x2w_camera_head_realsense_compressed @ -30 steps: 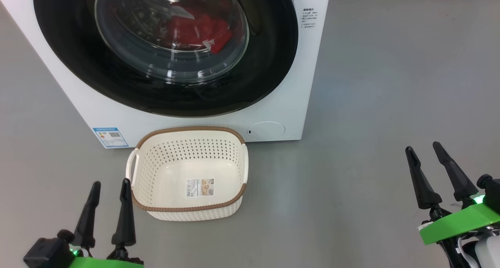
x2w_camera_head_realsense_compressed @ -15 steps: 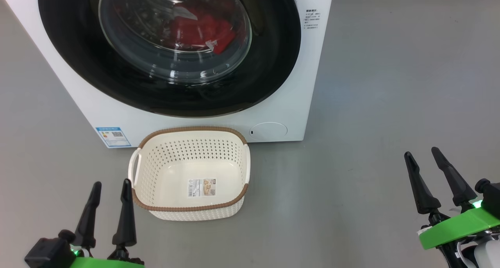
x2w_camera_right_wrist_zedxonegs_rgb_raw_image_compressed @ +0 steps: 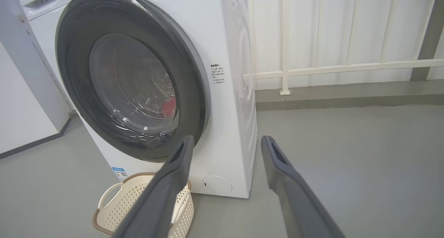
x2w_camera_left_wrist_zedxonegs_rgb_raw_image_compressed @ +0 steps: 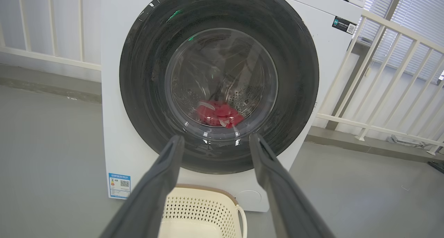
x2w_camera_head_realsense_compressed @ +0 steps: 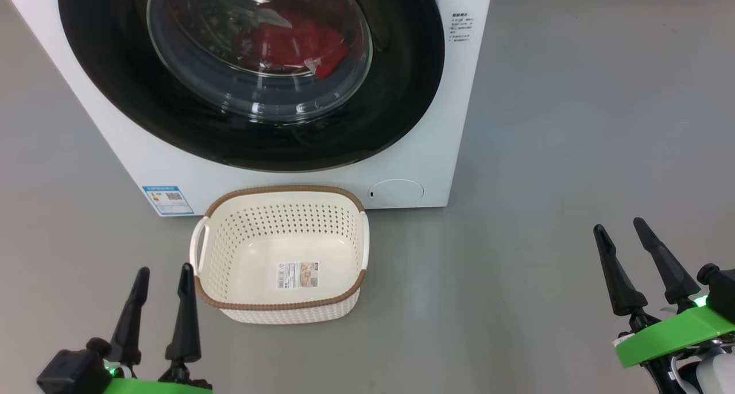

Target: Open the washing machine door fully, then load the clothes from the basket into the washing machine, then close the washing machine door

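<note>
Right pincer (x2w_camera_head_realsense_compressed: 617,226) has sunk a shade lower in the head view. The whole picture has also crept sideways, so that's the camera turning, not the laundry moving.

And the washing machine door (x2w_camera_head_realsense_compressed: 396,95) is shut, its glossy black rim flush against the front of the washing machine (x2w_camera_head_realsense_compressed: 430,170). Through the glass bowl the red clothes (x2w_camera_head_realsense_compressed: 298,41) lie heaped low in the drum, a small white tag showing.

Down below the door, the basket (x2w_camera_head_realsense_compressed: 281,188) stands on the floor (x2w_camera_head_realsense_compressed: 574,124) close up to the machine's front. Whether it touches, I can't tell. Its bottom is bare, with the paper label (x2w_camera_head_realsense_compressed: 297,274) in plain sight. A blue label sticker (x2w_camera_head_realsense_compressed: 166,200) sits low at the machine's front left corner.

Out from the machine, the left pincer (x2w_camera_head_realsense_compressed: 163,269) hovers just beside the basket's near left corner, fingers spread apart, gripping nothing. The right pincer hangs well off to the machine's right over bare floor, its fingers likewise apart. A white railing (x2w_camera_right_wrist_zedxonegs_rgb_raw_image_compressed: 329,69) runs behind the machine.
</note>
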